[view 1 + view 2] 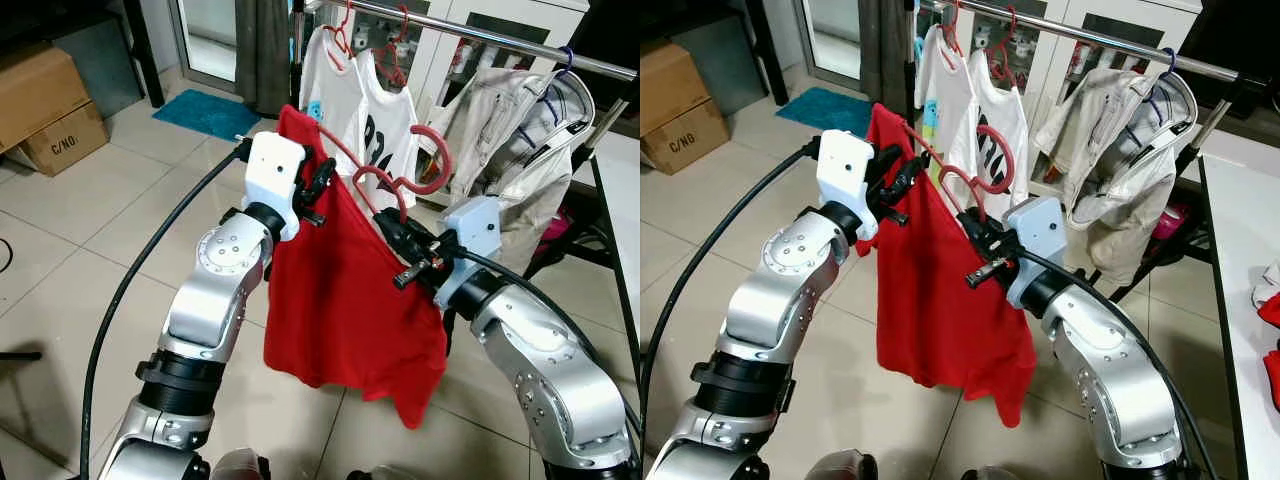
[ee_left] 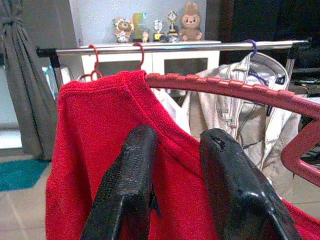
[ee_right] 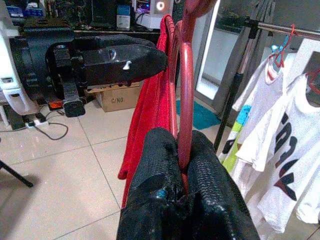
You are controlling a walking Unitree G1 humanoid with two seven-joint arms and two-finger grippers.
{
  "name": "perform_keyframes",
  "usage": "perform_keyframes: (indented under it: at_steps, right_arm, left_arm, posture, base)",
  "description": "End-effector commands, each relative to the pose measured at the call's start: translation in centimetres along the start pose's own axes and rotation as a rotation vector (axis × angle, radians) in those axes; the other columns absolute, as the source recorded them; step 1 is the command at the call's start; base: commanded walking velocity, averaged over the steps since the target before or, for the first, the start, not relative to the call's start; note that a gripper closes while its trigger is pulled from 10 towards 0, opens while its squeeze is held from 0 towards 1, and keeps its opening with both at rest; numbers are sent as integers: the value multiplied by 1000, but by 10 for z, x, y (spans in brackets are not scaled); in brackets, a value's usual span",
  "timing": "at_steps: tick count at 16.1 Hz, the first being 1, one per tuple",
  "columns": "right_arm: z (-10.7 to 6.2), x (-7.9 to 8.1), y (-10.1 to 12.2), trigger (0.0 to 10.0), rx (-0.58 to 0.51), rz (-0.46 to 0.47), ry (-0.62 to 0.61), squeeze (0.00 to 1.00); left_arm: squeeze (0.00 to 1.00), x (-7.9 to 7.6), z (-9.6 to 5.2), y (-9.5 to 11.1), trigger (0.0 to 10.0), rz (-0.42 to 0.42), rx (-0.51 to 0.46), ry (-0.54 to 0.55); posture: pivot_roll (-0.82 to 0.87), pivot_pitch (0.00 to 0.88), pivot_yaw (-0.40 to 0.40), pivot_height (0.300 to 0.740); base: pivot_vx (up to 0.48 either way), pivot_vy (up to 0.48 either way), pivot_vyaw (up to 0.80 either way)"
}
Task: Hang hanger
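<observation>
Red hanger with red shirt, in right pincer, near rail.

1. Two silver metal arms, rounded segments joined by black ring collars, small screws dotting the joint discs.
2. White boxy housing at each wrist.
3. Thick black cable looping beside the left arm, ending at its white wrist housing.
4. Long black fingers, textured pads, glossy backs.

Head stereo looks down; wrist cams close on hanger.
</observation>
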State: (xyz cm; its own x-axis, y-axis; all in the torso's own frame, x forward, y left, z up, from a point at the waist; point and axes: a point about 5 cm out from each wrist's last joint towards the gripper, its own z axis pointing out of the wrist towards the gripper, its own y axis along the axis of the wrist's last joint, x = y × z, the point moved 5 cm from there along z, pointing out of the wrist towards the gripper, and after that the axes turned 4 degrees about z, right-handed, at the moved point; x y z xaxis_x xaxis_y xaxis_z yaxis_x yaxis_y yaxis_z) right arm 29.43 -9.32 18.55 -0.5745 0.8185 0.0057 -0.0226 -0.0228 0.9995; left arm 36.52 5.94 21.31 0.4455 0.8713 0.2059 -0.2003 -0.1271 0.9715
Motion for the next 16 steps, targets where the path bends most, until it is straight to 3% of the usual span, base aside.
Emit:
perform_keyframes:
  at_steps: [1, 2, 5, 6, 7, 16]
  right_arm:
    - [-1, 0, 20, 10000, -85, -22, 9, 0]
    - [-1, 0, 20, 10000, -86, -23, 11, 0]
    - [1, 1, 21, 10000, -91, -27, 23, 0]
    - [1, 1, 22, 10000, -92, -29, 26, 0]
    - [1, 1, 22, 10000, -94, -31, 27, 0]
    - [1, 1, 25, 10000, -111, -39, 25, 0]
  left_arm:
    - [749, -3, 3, 11, 10000, 12, -36, -12]
    - [1000, -3, 3, 11, 10000, 9, -37, -9]
    - [1000, 14, 3, 4, 10000, 22, -4, 93]
    - [263, 23, 4, 3, 10000, -8, -7, 129]
    - [0, 24, 5, 4, 10000, -22, -18, 124]
    - [0, -3, 14, 14, 10000, -29, -69, -43]
  posture:
    - [28, 49, -65, 740]
    - [28, 50, -65, 740]
    - [26, 45, -68, 740]
    - [24, 42, -70, 740]
    - [24, 42, -71, 740]
    - [19, 32, -60, 740]
  base:
    - [0, 0, 0]
    - [0, 0, 0]
    - [0, 0, 0]
    - [0, 0, 0]
    - [0, 0, 0]
    - [0, 0, 0]
